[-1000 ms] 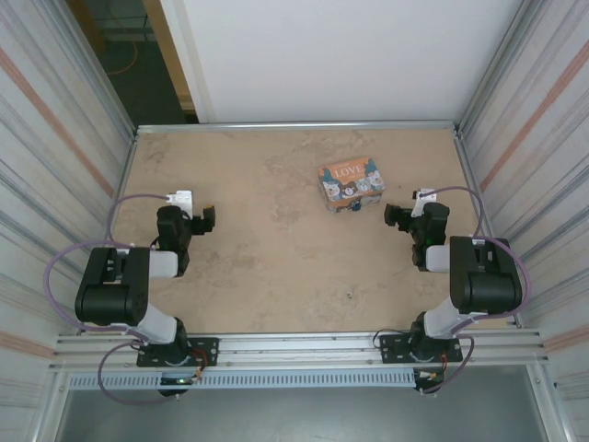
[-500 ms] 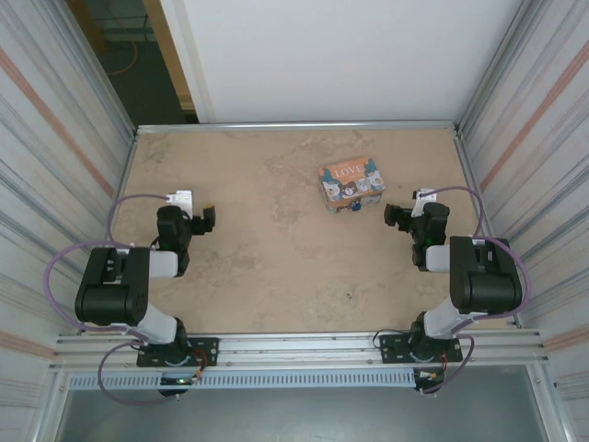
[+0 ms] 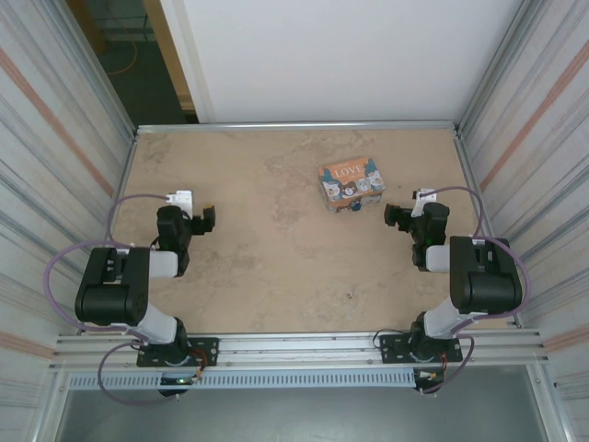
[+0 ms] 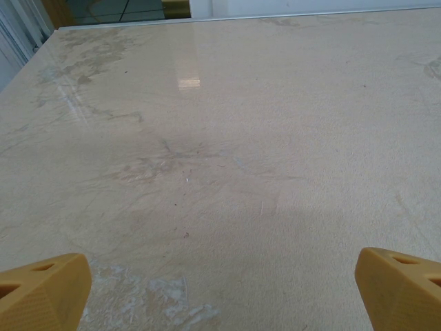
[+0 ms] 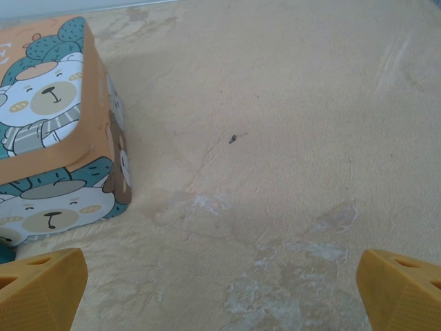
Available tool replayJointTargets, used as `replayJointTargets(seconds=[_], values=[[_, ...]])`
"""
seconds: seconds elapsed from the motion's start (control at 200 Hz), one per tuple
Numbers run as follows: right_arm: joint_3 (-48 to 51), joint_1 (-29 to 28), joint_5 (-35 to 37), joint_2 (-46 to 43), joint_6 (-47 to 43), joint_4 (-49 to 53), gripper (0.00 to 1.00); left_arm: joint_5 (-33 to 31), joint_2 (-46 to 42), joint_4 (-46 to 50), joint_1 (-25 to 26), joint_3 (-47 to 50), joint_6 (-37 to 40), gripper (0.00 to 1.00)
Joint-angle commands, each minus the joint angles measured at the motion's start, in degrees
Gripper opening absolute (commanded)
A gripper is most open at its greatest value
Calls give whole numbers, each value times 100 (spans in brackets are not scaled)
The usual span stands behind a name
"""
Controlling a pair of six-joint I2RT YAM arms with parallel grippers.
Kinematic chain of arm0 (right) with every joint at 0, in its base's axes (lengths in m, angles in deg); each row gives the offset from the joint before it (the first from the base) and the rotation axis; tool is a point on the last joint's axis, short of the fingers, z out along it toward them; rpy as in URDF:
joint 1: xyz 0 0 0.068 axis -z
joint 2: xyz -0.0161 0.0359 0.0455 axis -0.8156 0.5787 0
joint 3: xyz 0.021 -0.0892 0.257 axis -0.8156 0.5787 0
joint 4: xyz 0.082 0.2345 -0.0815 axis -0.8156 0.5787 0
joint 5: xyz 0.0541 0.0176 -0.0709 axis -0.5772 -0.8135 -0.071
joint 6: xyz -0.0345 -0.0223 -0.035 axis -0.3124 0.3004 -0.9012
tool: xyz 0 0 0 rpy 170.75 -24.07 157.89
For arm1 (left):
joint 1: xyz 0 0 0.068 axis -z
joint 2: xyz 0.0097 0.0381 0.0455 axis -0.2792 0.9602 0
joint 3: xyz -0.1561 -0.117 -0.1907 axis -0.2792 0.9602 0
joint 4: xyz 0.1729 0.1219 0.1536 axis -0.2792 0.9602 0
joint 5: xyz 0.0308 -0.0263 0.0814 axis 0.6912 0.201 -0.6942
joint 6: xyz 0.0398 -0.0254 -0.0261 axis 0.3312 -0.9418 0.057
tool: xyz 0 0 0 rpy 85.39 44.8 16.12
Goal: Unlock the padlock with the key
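- Beige marbled surface [image 3: 276, 267] lies between ribbed metal walls [image 3: 55, 138], seen from above.
- Left tool [image 3: 206, 219] sits at the end of its black arm on the left side, with bare surface ahead of it. In its wrist view the orange left fingertips [image 4: 43, 289] sit at the two bottom corners. They are spread wide apart with nothing between them.
- Colourful tin [image 3: 351, 182], printed with "LOVE" and cartoon bears, lies well to the right of the left tool and near the right tool, ahead of it and to its left.
- Padlock [image 3: 354, 208], a tiny dark blue thing, lies against the tin's near side. It is near the right tool on that tool's left, and well apart from the left tool. It is too small to make out its parts. In the right wrist view a sliver of blue shows at the left edge below the tin's corner, just above a fingertip.
- Right tool [image 3: 396, 215] sits at the end of its black arm on the right side. In its wrist view the orange right fingertips [image 5: 43, 286] are spread wide with nothing between them, and the tin's corner shows ahead on the left.
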Motion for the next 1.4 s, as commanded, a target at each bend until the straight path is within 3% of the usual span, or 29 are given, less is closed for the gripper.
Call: replayJointTargets(seconds=[0.0,0.326,0.421,0.551,0.666,0.832,1.097,1.398], values=[[-53,-4,-22,-121,76,24,99,36,-63,-67,30,-26,-34,99],[-459,99,186,-1045,329,1506,99,-567,-1466,1211,526,-220,296,99],[-565,176,99,-1470,544,2043,99,-460,-1855,1670,550,-418,-96,99],[-1012,275,-213,-1869,904,3213,99,-262,-2024,3159,544,-1181,-1192,99],[-1552,329,-662,-1863,1296,4144,99,160,-1680,4036,703,-1803,-1812,99],[-2017,333,-1438,-1526,1714,4441,99,443,-959,4182,1551,-2392,-2280,99],[-2787,346,-2321,-332,1984,4449,99,1340,635,3780,2604,-3546,-3266,99],[-3531,428,-3028,992,1857,4282,99,2415,2203,3415,3091,-4776,-4135,98]])
